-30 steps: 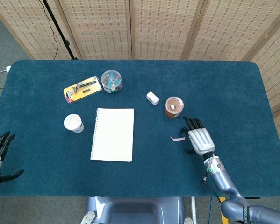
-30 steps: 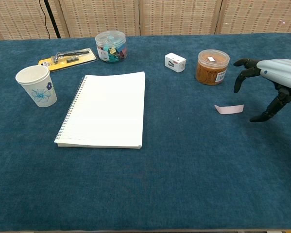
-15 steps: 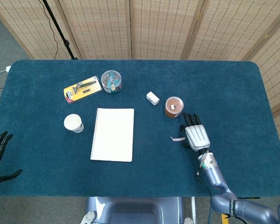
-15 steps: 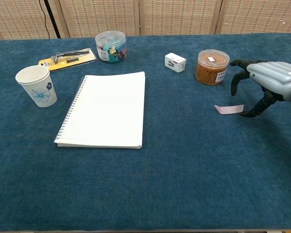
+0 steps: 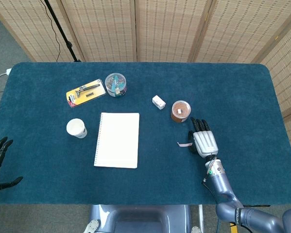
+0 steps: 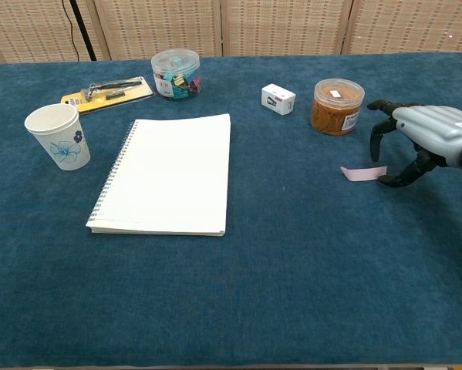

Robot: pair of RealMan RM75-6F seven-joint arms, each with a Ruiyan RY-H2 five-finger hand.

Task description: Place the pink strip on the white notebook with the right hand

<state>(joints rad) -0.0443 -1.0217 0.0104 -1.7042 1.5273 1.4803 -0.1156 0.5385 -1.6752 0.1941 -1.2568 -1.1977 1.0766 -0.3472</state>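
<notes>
One flat pink strip (image 6: 363, 173) on blue felt | right robot hand (image 6: 416, 143) spread, ungrasping | rectangular white notebook (image 6: 169, 173)

Everything sits on a deep teal-blue tabletop (image 6: 292, 270). The notebook (image 6: 169, 173) is plain white, and the strip (image 6: 363, 173) is pale pink. The right hand (image 6: 423, 139) is silver-grey with black fingers (image 6: 375, 137). The paper cup (image 6: 58, 136) is white with a blue flower print, the jar (image 6: 337, 106) is amber-orange, and the razor pack (image 6: 107, 92) is yellow-backed.
</notes>
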